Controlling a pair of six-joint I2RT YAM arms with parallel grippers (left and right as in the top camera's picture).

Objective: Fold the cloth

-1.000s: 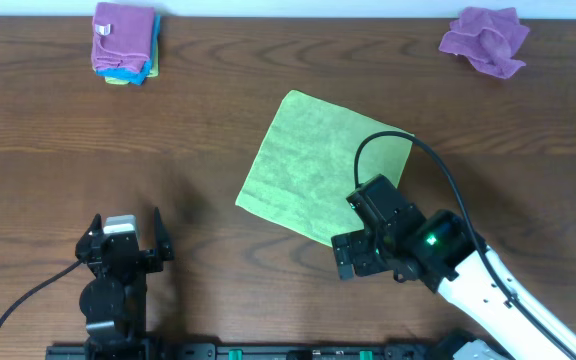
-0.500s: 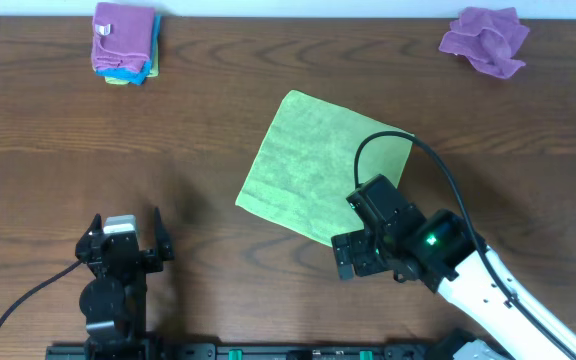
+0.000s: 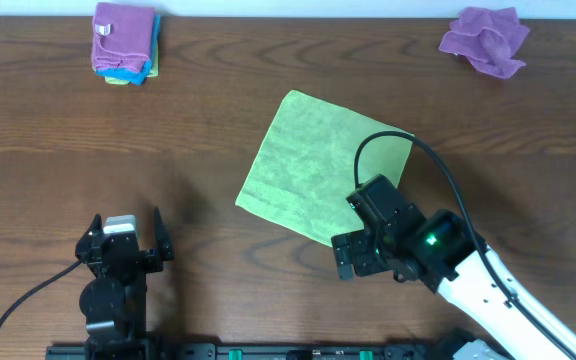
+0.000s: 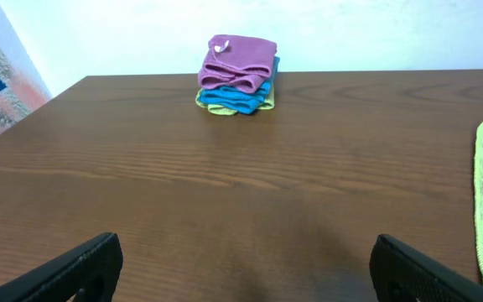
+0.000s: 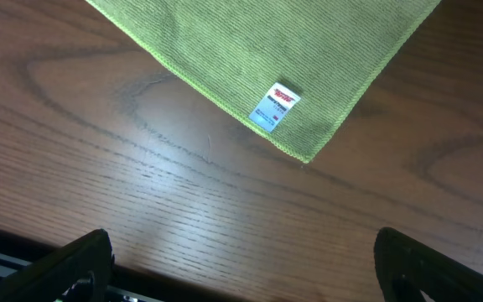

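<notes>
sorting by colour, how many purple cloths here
2: a folded purple cloth atop the stack, back left; a crumpled purple cloth, back right. The stack may hide more.

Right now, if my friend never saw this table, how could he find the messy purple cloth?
Start at the brown wooden table and look to its far right corner, beyond the big flat green cloth. The purple cloth lies there alone, scrunched in a heap, while the other purple one tops a neat folded stack in the far left corner.
</notes>
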